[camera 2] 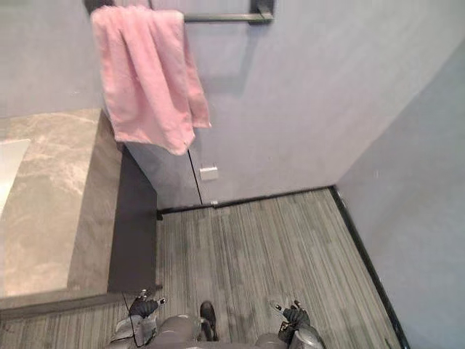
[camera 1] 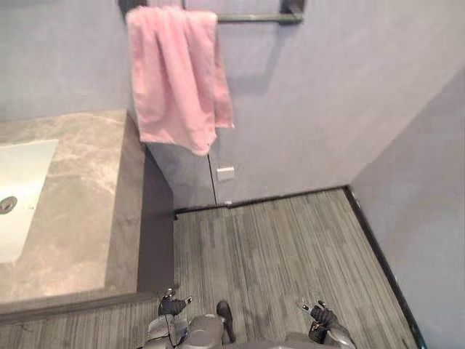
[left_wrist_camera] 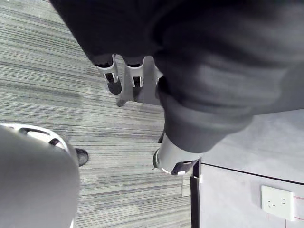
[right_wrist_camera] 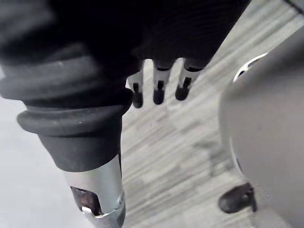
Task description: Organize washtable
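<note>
the left hand (camera 1: 172, 305) hangs just beside the washtable's (camera 1: 80, 203) near corner, fingers (left_wrist_camera: 110, 73) straight and apart, holding nothing. the right hand (camera 1: 320, 314) hangs farther out from the washtable over the striped floor (camera 1: 276, 247), its fingers straight and empty too. one white sink (camera 1: 18, 189) is set into the washtable's top, well beyond the left hand. one pink towel (camera 1: 178, 80) drapes from one rail (camera 1: 251, 17) on the wall above the washtable's far end, with one wall socket (camera 1: 226, 173) below the towel.

Grey marble washtable (camera 1: 80, 218), pink towel (camera 1: 174, 80) hanging beside
</note>
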Available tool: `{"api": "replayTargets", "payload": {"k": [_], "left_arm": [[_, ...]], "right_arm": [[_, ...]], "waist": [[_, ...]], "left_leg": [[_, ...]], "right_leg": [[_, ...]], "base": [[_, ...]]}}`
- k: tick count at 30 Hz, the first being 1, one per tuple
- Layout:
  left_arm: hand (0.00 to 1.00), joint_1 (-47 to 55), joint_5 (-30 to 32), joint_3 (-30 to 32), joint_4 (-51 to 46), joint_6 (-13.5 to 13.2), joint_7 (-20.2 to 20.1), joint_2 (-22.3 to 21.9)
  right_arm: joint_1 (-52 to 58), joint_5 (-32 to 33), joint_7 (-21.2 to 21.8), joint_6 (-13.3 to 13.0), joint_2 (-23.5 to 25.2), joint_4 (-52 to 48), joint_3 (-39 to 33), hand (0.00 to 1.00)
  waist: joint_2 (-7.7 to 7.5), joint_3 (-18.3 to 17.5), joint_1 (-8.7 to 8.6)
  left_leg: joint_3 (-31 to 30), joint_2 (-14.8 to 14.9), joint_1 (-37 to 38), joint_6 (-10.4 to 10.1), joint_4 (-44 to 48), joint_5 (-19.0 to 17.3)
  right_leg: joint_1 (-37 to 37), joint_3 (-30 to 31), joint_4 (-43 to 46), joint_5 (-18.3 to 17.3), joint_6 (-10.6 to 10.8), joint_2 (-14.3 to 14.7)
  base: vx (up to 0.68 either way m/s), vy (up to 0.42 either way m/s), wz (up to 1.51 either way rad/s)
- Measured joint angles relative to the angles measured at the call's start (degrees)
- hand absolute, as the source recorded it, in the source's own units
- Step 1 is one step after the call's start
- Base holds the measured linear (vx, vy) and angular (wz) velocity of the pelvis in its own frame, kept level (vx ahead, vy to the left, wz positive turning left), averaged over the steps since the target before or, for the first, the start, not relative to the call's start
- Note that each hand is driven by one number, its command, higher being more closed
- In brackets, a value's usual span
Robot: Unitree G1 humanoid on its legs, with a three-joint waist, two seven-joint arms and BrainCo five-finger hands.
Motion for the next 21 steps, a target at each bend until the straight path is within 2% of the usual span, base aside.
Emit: {"api": "replayTargets", "payload": {"k": [1,3,4,6,7,9,11,12,13,14,15,17,19,21], "left_arm": [[0.0,0.0,0.0,0.0,0.4,0.1,0.0,0.2],[0.0,0.0,0.1,-0.1,1.4,0.4,0.0,0.5],[0.0,0.0,0.1,-0.1,1.6,0.5,0.0,0.4],[0.0,-0.2,0.1,-0.1,2.5,0.6,0.0,-0.3],[0.0,-0.2,0.1,-0.1,2.5,0.6,0.0,-0.5],[0.0,0.1,0.1,-0.1,2.5,0.6,0.0,-0.9],[0.0,0.4,0.1,0.3,2.3,0.6,0.0,-0.9],[0.0,0.4,0.3,0.4,2.3,0.6,0.0,-1.3],[0.0,0.4,0.4,0.4,2.3,0.6,0.0,-1.8],[0.0,0.5,0.6,0.6,2.2,0.6,0.0,-2.6],[0.0,0.5,0.9,0.9,1.9,0.6,-0.1,-3.0],[0.0,0.6,1.9,3.6,0.5,0.7,-0.8,-3.6],[0.0,1.5,1.9,4.3,-1.4,0.6,-1.2,-4.4],[0.0,1.5,1.9,4.3,-2.1,0.7,-1.2,-4.1]], "right_arm": [[0.0,-0.1,0.0,0.0,0.0,-0.1,0.0,0.0],[0.0,-0.4,0.1,-0.6,-0.1,-0.2,0.2,0.0],[0.0,-0.4,0.1,-0.6,-0.1,-0.5,0.1,0.0],[-0.1,-0.4,0.1,-0.7,-0.7,-1.6,-0.2,0.0],[-0.1,-0.4,0.1,-0.7,-0.9,-1.7,-0.3,0.0],[0.5,0.0,0.1,-0.4,-1.0,-1.7,-0.7,0.0],[1.1,-0.2,0.1,-0.4,-0.6,-2.1,-0.6,0.0],[1.6,-0.2,0.3,-0.4,-0.6,-2.4,-0.7,0.0],[1.6,-0.3,0.3,-0.4,-0.7,-2.6,-0.7,0.0],[1.5,-0.5,0.2,-0.4,-1.1,-2.7,-1.1,0.0],[1.6,-0.4,0.2,-0.4,-1.1,-2.8,-1.5,0.0],[2.0,-0.4,0.1,-0.3,-1.5,-3.7,-1.7,0.0],[2.1,-0.2,0.1,-0.3,-1.4,-3.8,-1.6,0.0],[2.0,0.1,0.1,-0.3,-1.2,-3.9,-1.6,0.0]], "waist": [[0.4,0.2,-0.14],[0.43,0.2,-0.47],[0.48,0.2,-0.65],[1.37,0.8,-2.11],[1.59,1.0,-2.28],[1.47,1.1,-3.02],[0.85,1.0,-3.07],[1.04,0.9,-3.06],[1.74,0.6,-3.06],[2.96,0.4,-3.01],[3.42,0.3,-3.11],[4.74,0.8,-3.07],[5.09,0.8,-2.72],[4.69,0.9,-2.48]], "left_leg": [[-0.8,-0.2,1.6,0.1,-0.5,-0.5],[-3.0,-0.1,7.1,0.1,-3.2,-1.3],[-3.6,0.1,8.0,0.1,-3.8,-1.3],[-6.8,1.3,10.3,-0.4,-5.1,-2.1],[-7.4,1.5,10.9,-0.8,-5.5,-2.4],[-9.1,1.6,13.1,-3.2,-5.6,-4.1],[-10.1,1.4,14.9,-4.5,-4.7,-6.4],[-11.9,2.5,16.0,-6.0,-2.7,-9.2],[-12.2,3.8,16.2,-6.6,-2.1,-9.7],[-12.1,5.8,15.7,-7.6,0.6,-10.3],[-12.0,6.8,14.5,-8.4,3.3,-10.7],[-11.8,11.9,6.7,-10.8,24.0,-11.1],[-8.5,16.3,2.4,-10.9,35.3,-11.4],[-5.9,17.1,1.1,-10.9,34.8,-11.4]], "right_leg": [[-1.1,-0.1,2.1,-0.9,-0.3,0.1],[-6.0,-2.7,2.7,-3.8,-2.7,1.7],[-7.5,-3.3,1.2,-4.1,-3.3,2.3],[-12.9,-2.6,-9.1,-3.5,-4.0,5.6],[-13.8,-2.0,-12.4,-2.4,-4.3,6.4],[-14.8,0.7,-24.1,4.9,-4.9,7.8],[-14.2,2.1,-26.4,8.4,-6.2,7.7],[-13.8,1.8,-23.6,12.4,-7.3,7.6],[-13.4,1.0,-22.7,10.9,-7.1,8.4],[-12.6,-0.6,-22.5,8.8,-7.9,9.6],[-12.1,-1.3,-22.7,8.4,-8.5,10.2],[-6.9,-3.1,-25.9,7.0,-10.0,13.3],[-1.1,-3.4,-29.5,6.8,-10.6,15.7],[1.3,-2.9,-31.4,7.0,-10.8,15.9]], "base": [[0.41,0.096,0.56],[0.42,0.062,0.54],[0.28,0.002,0.62],[0.39,-0.052,0.69],[0.44,-0.096,0.73],[0.39,-0.128,0.73],[0.41,-0.203,0.58],[0.44,-0.244,0.57],[0.43,-0.261,0.56],[0.33,-0.218,0.33],[0.4,-0.289,0.39],[0.45,-0.346,0.27],[0.35,-0.215,-0.08],[0.21,-0.118,-0.18]]}}
